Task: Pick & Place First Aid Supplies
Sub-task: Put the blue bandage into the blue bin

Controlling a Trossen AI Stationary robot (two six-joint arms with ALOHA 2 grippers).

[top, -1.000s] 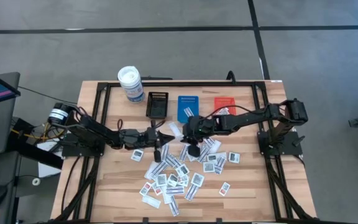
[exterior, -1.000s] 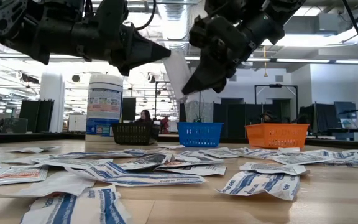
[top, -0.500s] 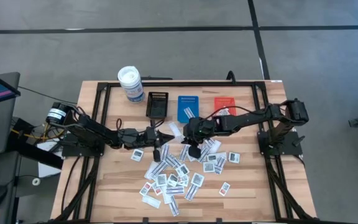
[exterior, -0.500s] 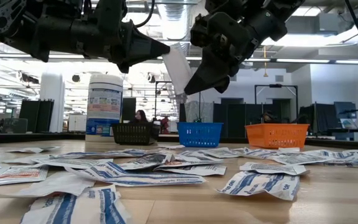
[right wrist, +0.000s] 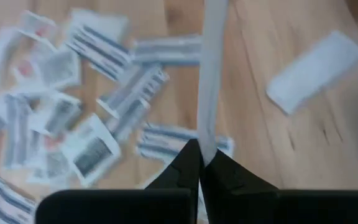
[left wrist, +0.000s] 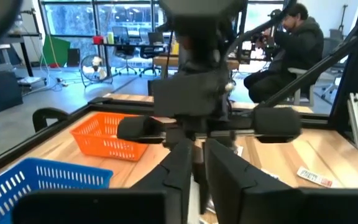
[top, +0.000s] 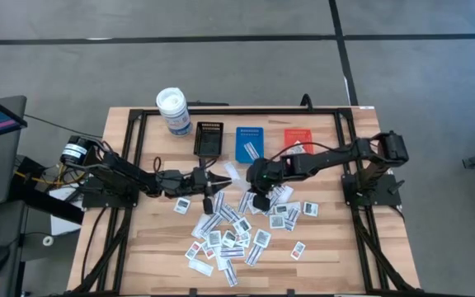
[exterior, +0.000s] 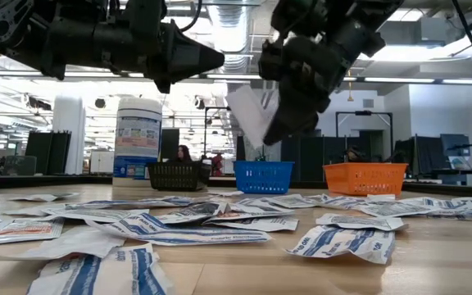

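Dozens of first aid supplies (top: 231, 229) lie scattered over the lower middle of the table (top: 320, 247) in the high view, so by my reading most of the sorting is left to do. Along the upper part of that frame stand the black tray (top: 209, 139), the blue tray (top: 249, 141) and the orange tray (top: 298, 138); whether any packet already lies in them is hard to tell from above.

One packet (exterior: 251, 115) is off the table: the right gripper (right wrist: 200, 163) has its fingers clamped shut on the packet's lower edge, and it hangs in the air at the centre of the low view, above the pile. The left gripper (left wrist: 196, 163) sits just to the left of it in the high view, its fingers parted only a narrow slit; I cannot make out anything between them.

The held packet is a thin, flat white rectangle, seen nearly edge-on in the right wrist view (a pale strip rising from the fingertips). The loose ones are small white sachets with blue, red or dark print, several overlapping
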